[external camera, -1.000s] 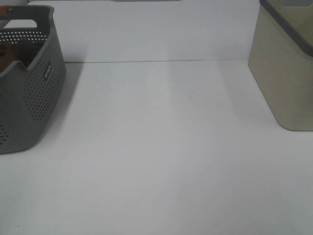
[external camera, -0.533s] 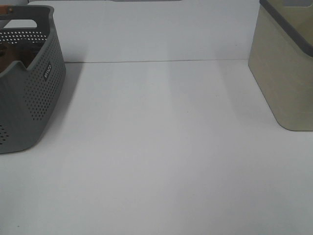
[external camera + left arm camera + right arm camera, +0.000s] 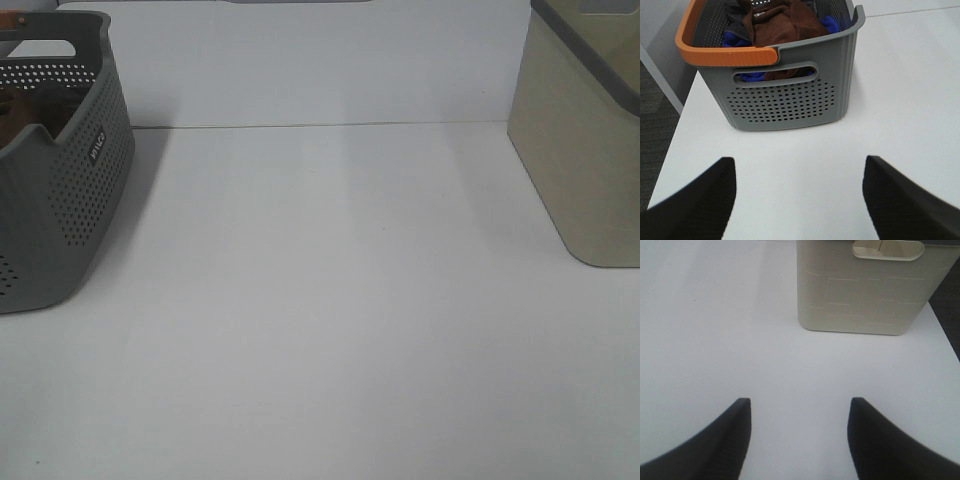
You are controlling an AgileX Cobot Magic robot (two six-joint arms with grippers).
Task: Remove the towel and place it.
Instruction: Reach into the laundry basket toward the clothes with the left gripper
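Note:
The reddish-brown towel (image 3: 782,25) lies bunched inside the grey perforated basket (image 3: 790,102) with an orange handle (image 3: 720,52), on top of blue and dark cloths. In the exterior view the basket (image 3: 70,200) stands at the far left, with a sliver of brown (image 3: 15,100) inside. My left gripper (image 3: 797,192) is open and empty, above the table a short way from the basket's end wall. My right gripper (image 3: 797,435) is open and empty above the table, facing the beige bin (image 3: 865,287). Neither gripper shows in the exterior view.
A beige bin with a grey rim (image 3: 590,140) stands at the right of the white table (image 3: 330,300). The table's left edge (image 3: 670,145) drops to a dark floor beside the basket. A blue cloth (image 3: 752,76) shows through the basket's handle slot.

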